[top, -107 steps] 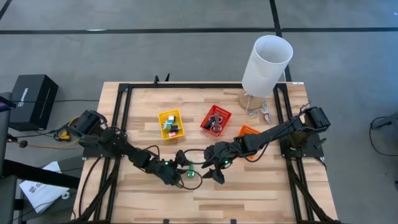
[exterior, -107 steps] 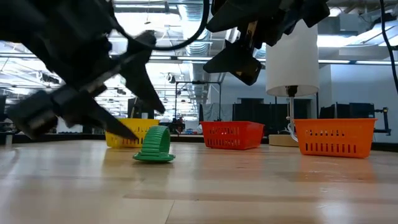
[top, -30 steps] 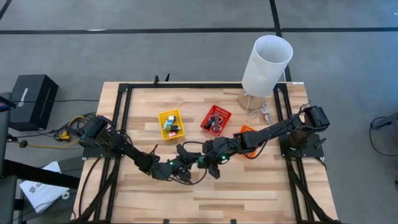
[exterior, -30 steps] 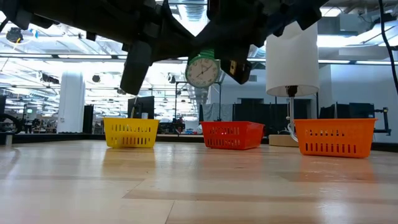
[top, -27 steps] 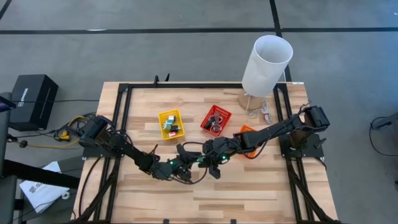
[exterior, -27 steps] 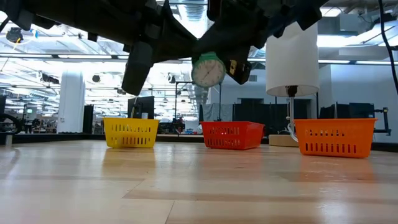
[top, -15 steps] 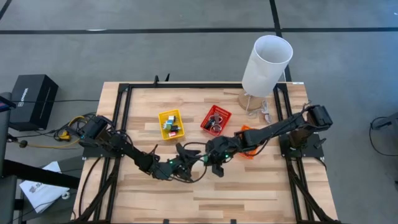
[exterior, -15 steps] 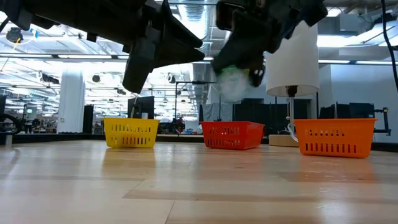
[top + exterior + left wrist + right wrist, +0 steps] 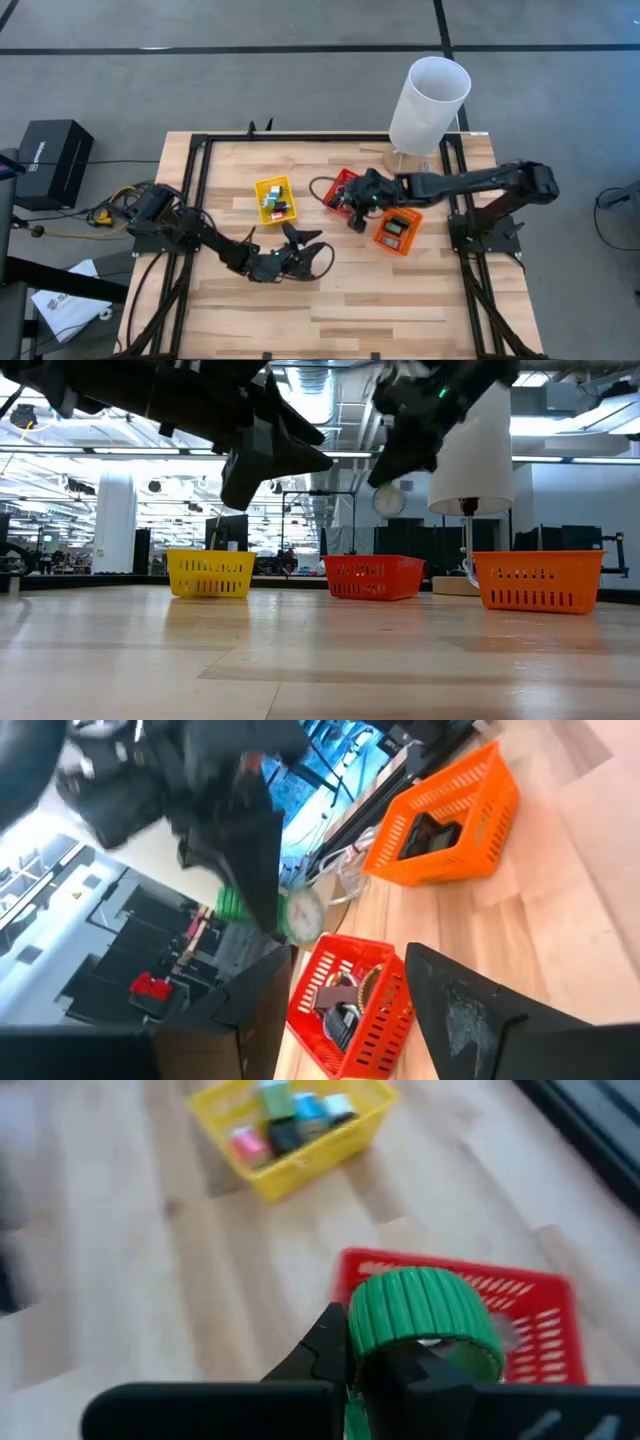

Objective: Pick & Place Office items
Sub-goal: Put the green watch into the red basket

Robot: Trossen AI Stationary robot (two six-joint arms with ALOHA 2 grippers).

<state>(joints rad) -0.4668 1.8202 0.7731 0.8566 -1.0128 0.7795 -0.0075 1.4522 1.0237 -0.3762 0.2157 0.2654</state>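
Observation:
A green ribbed round item with a white face [image 9: 425, 1320] hangs in the air over the red bin [image 9: 345, 190], and my right gripper [image 9: 352, 208] is shut on it. The low view shows its pale face [image 9: 388, 502] high above the table. My left gripper [image 9: 314, 250] stands open above the table's middle, with nothing between its fingers [image 9: 470, 1010]. Small coloured office items lie in the yellow bin [image 9: 274, 199]. My right gripper pinches the green item's ribbed rim [image 9: 385, 1345] between its two fingers, at the rim's edge nearest the wrist. The item is lifted clear, above the red bin's near edge [image 9: 450, 1270]. The fingers themselves hide the exact place of contact.
An orange bin [image 9: 398, 228] with a dark item in it stands right of the red bin. A tall white cylinder [image 9: 428, 105] stands at the far right. Bare wood lies along the table's near side [image 9: 350, 310].
My left gripper has opened and let go of the green item, staying near the table's middle. My right gripper has taken the item and carried it toward the far side, to above the red bin.

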